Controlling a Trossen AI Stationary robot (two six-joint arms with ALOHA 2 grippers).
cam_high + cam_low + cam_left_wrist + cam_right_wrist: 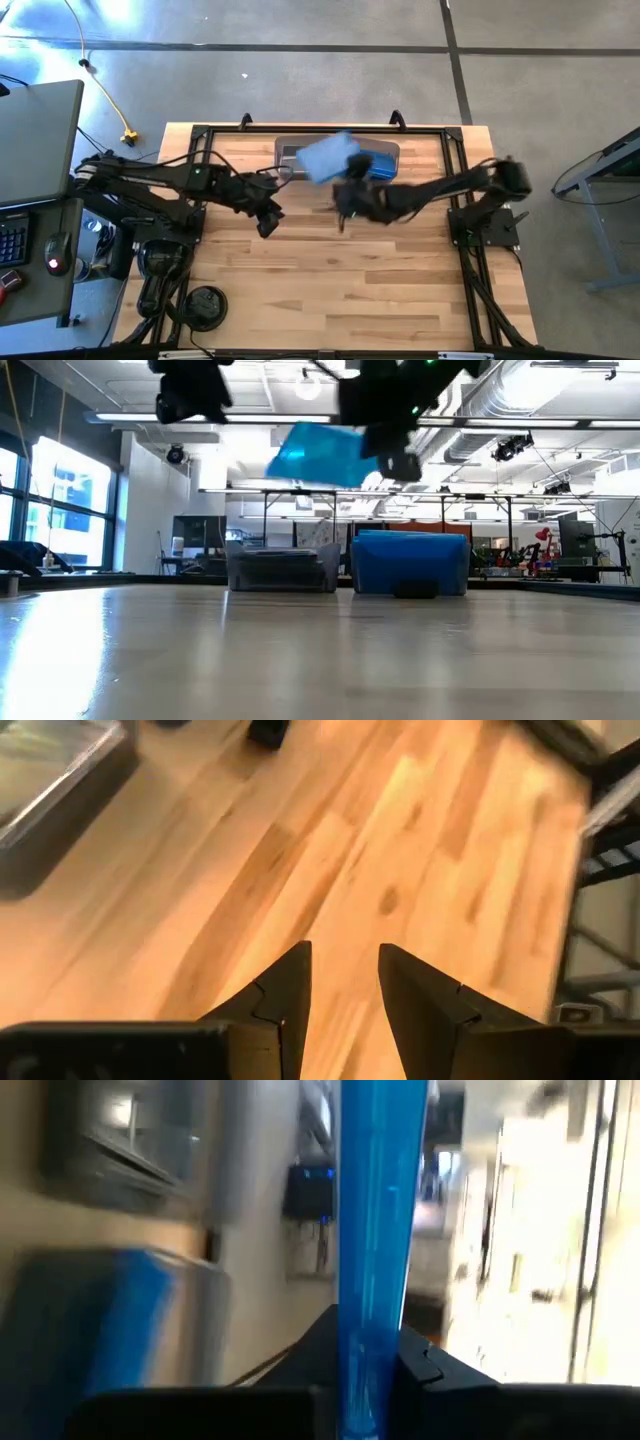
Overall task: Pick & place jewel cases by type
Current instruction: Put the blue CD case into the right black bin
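Note:
My right gripper [345, 180] is shut on a translucent blue jewel case [328, 158], held in the air over the table's far middle, above the two bins. In the low view the case [318, 455] hangs tilted, high above the table. The right-hand bin [382, 160] holds blue cases; the left-hand bin [296, 152] is smoky grey. My left gripper [268, 218] stands open and holds nothing, lifted above the bare wood left of centre; its fingers [290, 990] show a gap with only table between them. My right gripper pinches the blue jewel case between its two fingers, one on each flat face, at the edge nearest the wrist [368, 1380]. The fingers come roughly level from the table's right side. The case sticks out beyond them toward the far left, tilted and lifted clear.
A round black disc-shaped object [205, 305] lies at the table's near left corner. A black frame rail [320, 128] runs along the far edge behind the bins. The wood in the middle and near part of the table [340, 280] is bare.

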